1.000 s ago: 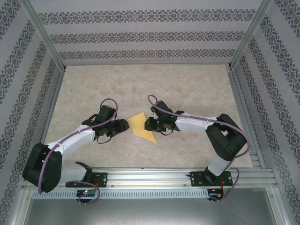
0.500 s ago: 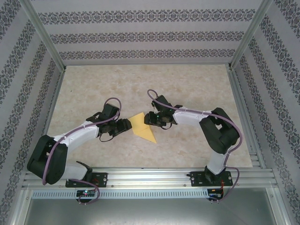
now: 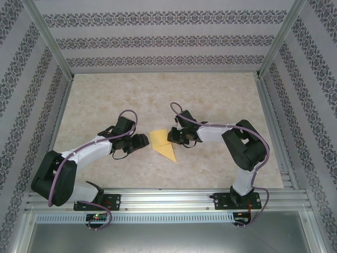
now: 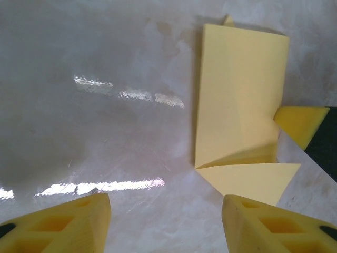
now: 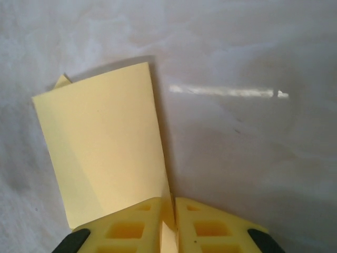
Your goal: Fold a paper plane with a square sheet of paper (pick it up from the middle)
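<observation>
The square sheet of paper is yellow and partly folded, lying mid-table with a pointed flap toward the near edge. In the left wrist view the paper shows a folded panel with a triangular flap below it. My right gripper is at the sheet's right edge. Seen from the right wrist, the gripper is shut on a raised edge of the paper. My left gripper rests just left of the sheet, and its own view shows it open, with bare table between the fingers.
The beige marbled table is ringed by patterned walls and aluminium posts. A metal rail with both arm bases runs along the near edge. Open table lies behind and to both sides of the paper.
My right gripper opened, then shut on the paper's right edge, and the arm drew in closer. My left gripper slid a little right toward the sheet and stayed open.
</observation>
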Available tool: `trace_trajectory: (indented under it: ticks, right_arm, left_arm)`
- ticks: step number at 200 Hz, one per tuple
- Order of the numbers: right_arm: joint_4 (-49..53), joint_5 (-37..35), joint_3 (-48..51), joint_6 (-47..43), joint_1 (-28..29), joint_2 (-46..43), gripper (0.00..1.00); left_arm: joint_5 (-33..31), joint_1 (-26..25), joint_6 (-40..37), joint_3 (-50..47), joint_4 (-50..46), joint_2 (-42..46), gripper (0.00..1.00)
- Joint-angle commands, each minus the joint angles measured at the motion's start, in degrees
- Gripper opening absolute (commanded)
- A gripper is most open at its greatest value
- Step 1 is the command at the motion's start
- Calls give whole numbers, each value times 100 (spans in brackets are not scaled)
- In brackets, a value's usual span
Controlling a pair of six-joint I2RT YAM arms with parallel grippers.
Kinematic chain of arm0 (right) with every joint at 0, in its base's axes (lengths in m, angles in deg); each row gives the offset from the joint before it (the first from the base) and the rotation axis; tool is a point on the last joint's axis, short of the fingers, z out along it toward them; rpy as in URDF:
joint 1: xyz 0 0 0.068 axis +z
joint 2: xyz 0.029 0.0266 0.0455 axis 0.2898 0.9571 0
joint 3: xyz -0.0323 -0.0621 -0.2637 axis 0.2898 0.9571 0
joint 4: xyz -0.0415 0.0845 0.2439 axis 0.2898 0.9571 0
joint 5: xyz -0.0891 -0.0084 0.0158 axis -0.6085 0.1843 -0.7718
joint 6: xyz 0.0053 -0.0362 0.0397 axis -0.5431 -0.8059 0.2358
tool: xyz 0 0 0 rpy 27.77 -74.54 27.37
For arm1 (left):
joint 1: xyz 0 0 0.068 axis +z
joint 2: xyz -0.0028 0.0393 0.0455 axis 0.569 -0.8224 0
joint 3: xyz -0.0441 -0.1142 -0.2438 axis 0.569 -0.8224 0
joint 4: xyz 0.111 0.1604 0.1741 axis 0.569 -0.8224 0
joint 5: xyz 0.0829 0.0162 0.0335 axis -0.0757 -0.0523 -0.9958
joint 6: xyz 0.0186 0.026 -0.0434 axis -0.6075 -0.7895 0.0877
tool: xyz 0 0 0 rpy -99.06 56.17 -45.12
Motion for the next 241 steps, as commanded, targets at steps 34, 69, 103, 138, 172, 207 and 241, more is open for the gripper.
trace_trajectory:
  ticks: [34, 69, 103, 138, 172, 207, 241]
  right_arm:
    - [-1069, -415, 882, 928, -23, -675, 13]
    - [-843, -646, 979, 852, -28, -1049, 30]
    - [-289, -933, 954, 424, -27, -1852, 51]
    - [228, -1309, 1017, 87, -20, -3018, 93]
    - [376, -1505, 1175, -80, -64, -3828, 98]
    - [-533, -1520, 1772, -223, -207, -4138, 98]
    - [-470, -138, 1626, 281, -464, -3583, 98]
  left_arm:
    - [107, -77, -101, 191, 220, -172, 58]
    - [146, -88, -100, 184, 262, -193, 59]
    - [110, -86, -100, 139, 337, -111, 59]
    - [-125, -87, -92, 62, 448, 162, 59]
    - [-526, -87, -161, -54, 470, 624, 61]
    - [-1127, -89, -131, -318, 614, 1301, 92]
    - [-1510, -86, 44, -683, 913, 1893, 100]
